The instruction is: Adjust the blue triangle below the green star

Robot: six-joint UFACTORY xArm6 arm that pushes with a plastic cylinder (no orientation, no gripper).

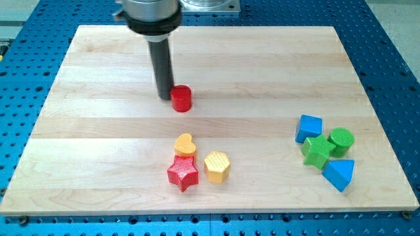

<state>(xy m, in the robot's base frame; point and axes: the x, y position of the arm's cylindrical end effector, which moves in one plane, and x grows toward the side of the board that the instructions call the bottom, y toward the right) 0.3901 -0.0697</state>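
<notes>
The blue triangle (339,174) lies near the board's right edge, just below and right of the green star (317,151), touching or nearly touching it. A green cylinder (341,140) sits at the star's upper right and a blue cube (309,128) at its upper left. My tip (165,97) rests on the board far to the upper left of them, right beside the left side of a red cylinder (181,99).
A yellow heart-like block (185,144), a red star (182,173) and a yellow hexagon (216,166) cluster at the bottom centre. The wooden board (98,131) lies on a blue perforated table (400,65).
</notes>
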